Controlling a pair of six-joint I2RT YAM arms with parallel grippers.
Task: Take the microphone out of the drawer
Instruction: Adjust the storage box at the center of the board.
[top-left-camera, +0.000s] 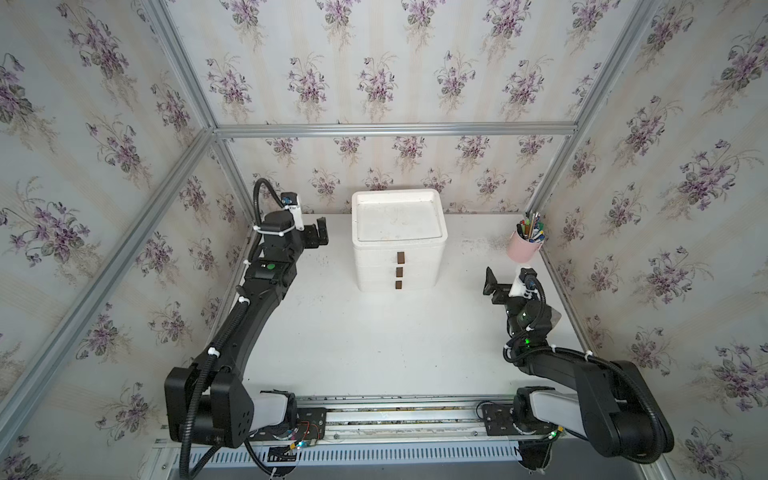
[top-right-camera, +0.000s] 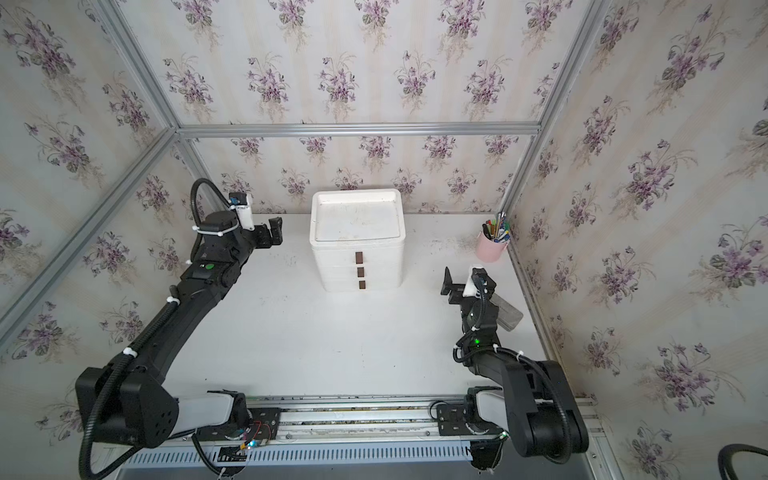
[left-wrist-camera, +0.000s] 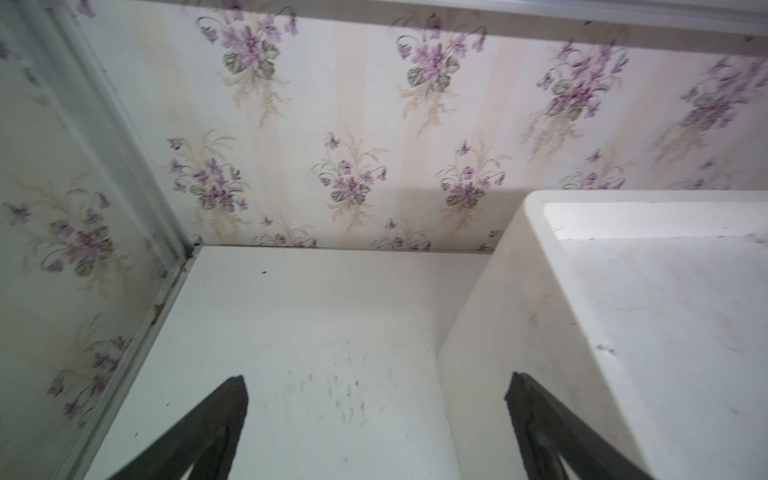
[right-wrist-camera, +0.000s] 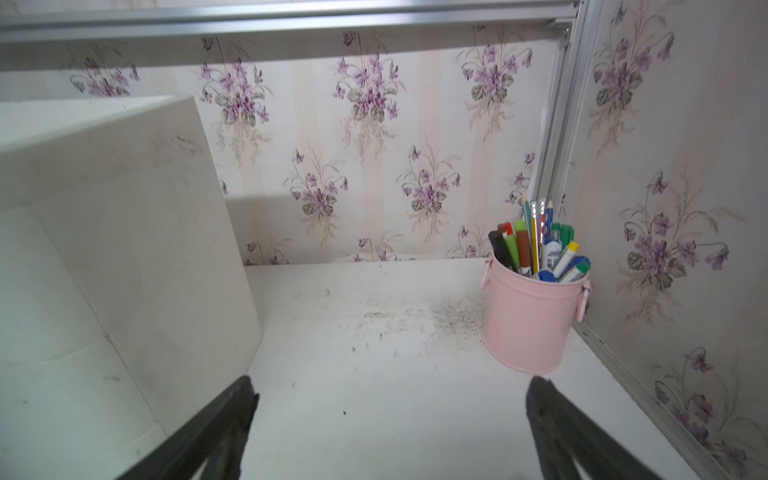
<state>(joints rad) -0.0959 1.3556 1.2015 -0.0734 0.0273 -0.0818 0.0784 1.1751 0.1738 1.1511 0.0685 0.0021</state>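
Observation:
A white drawer unit stands at the back middle of the table. Its three drawers are shut, each with a small brown handle. The microphone is hidden. My left gripper hovers open to the left of the unit, near its top; in the left wrist view the gripper is empty, with the unit's side by one finger. My right gripper is open to the right of the unit, and in the right wrist view the gripper holds nothing beside the unit.
A pink cup of pens and markers stands in the back right corner. A grey flat object lies under the right arm by the right wall. Flowered walls and metal frame bars close in the table.

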